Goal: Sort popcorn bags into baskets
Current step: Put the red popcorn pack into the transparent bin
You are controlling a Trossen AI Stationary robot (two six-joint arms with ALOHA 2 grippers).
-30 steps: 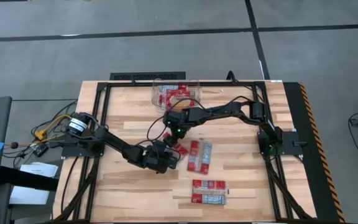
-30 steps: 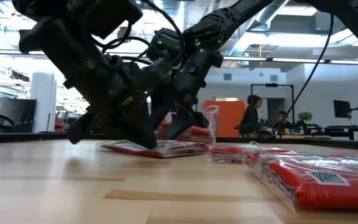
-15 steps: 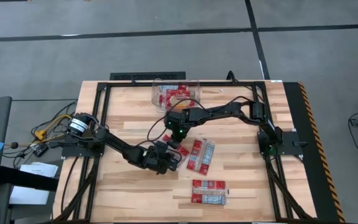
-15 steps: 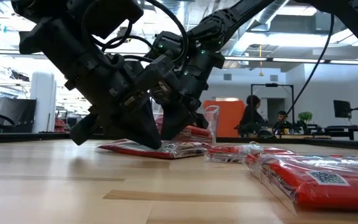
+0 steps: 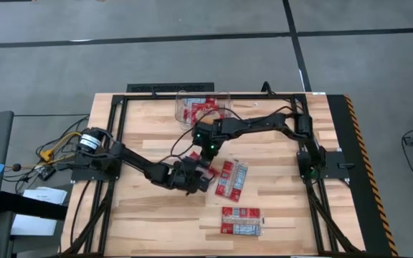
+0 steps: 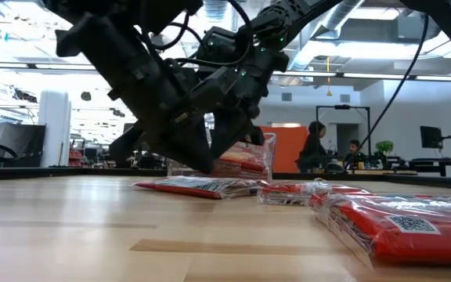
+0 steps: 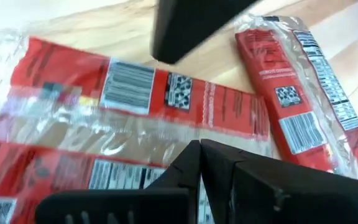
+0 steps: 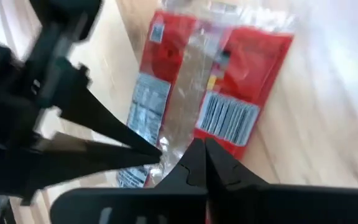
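Note:
A red popcorn bag [image 5: 201, 168] with a clear middle strip lies flat on the table [image 5: 142, 208], also seen in the low view [image 6: 202, 186]. My left gripper [image 7: 201, 148] is shut and hangs just above the bag's clear strip [image 7: 123, 134]. My right gripper [image 8: 197, 149] is shut too and stands at the bag's end, opposite my left gripper [image 8: 73, 124]. The clear basket [image 5: 203, 107] at the table's far edge holds several red bags. My right gripper's shut fingertips stand beside the clear wrap [image 8: 165, 144] at the bag's end, coming down at a slant. I cannot tell whether they pinch the wrap. The bag lies flat on the table. My left gripper seems to hang a little above the bag, apart from it.
One more red bag lies just right of the grippers, and another lies near the front edge. A black frame [image 5: 117, 100] runs around the table. People sit in the room beyond [image 6: 316, 145].
My right gripper has shut its fingers at the bag's end and risen a little. My left gripper, shut all along, has lifted off the bag and shifted slightly toward the table's right edge. The bag stays flat on the table.

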